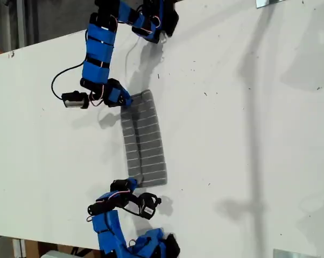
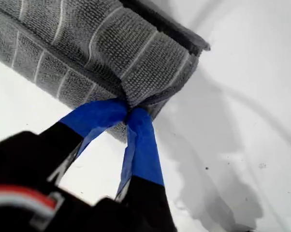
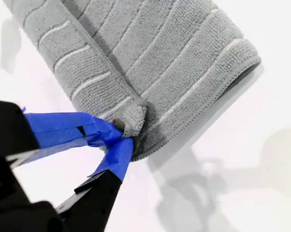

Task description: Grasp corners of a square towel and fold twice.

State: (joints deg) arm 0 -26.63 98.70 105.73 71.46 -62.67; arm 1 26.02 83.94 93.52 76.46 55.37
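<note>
my first gripper (image 2: pixel 127 112) is pinching a corner (image 2: pixel 136 94) of the towel (image 1: pixel 144 141), jaws closed tight on bunched cloth just past the tips. my second gripper (image 3: pixel 122 137) is clamping another corner (image 3: pixel 134 118) between its tips (the folded towel is lying on the white table (image 1: pixel 248 129)), striped cloth spreading beyond both sets of jaws.

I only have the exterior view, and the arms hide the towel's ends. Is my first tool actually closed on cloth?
Observer: Yes. In the first wrist view, the first tool pinches a corner of the towel, and its blue tips bunch the fabric.
Operator: And the second one?
Observer: The second tool is shut on a corner too, with the fabric curled up between its tips.
Operator: Is that a single layer there?
Observer: No. The second wrist view shows more than one layer at the edge beside that pinch.
</note>
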